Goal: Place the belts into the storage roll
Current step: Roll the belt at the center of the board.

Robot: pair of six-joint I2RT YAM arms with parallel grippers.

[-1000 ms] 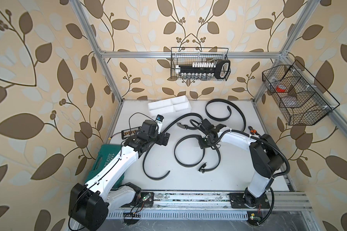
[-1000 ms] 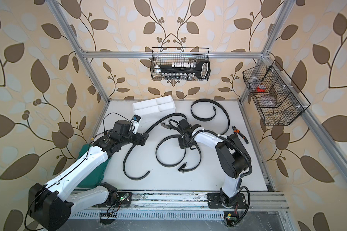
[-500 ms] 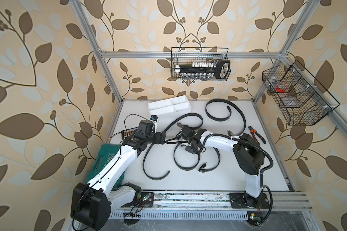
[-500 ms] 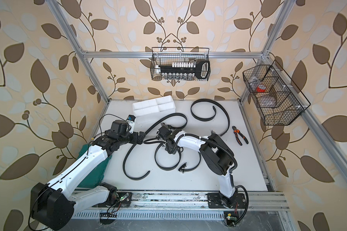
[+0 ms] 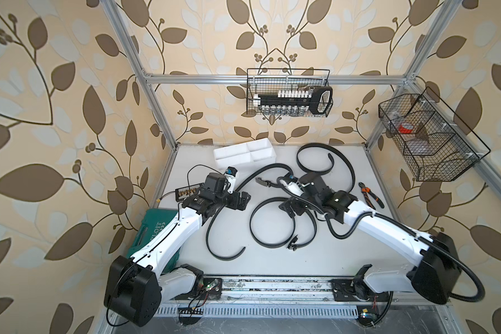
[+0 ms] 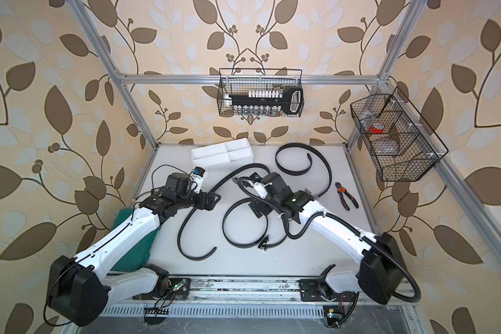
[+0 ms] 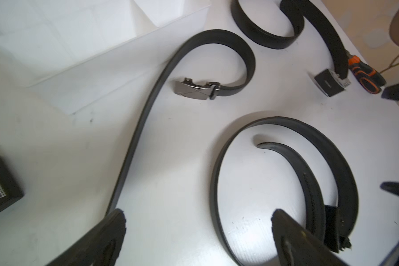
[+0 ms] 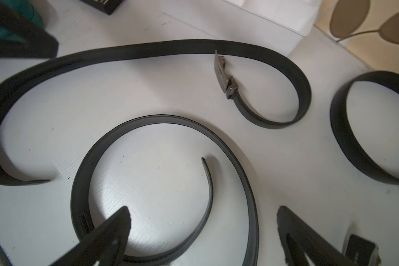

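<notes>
Three black belts lie loose on the white table. A long S-shaped belt (image 5: 219, 214) has its metal buckle (image 5: 261, 181) near the middle. A second belt (image 5: 256, 228) is coiled in the centre, and the third belt (image 5: 340, 157) curls at the back right. The storage roll (image 5: 245, 153), a white divided tray, stands at the back with nothing in it. My left gripper (image 5: 240, 201) is open beside the long belt (image 7: 148, 103). My right gripper (image 5: 294, 209) is open above the coiled belt (image 8: 240, 165), whose strands run beneath its fingers.
Orange-handled pliers (image 5: 370, 195) lie at the right edge. A green tool case (image 5: 154, 234) and a small black bit holder (image 5: 185, 192) sit at the left. Wire baskets hang on the back wall (image 5: 289, 95) and the right wall (image 5: 428, 138).
My right gripper was shut and now stands open. Its arm reached left over the coiled belt and has risen above it. The left arm has barely moved.
</notes>
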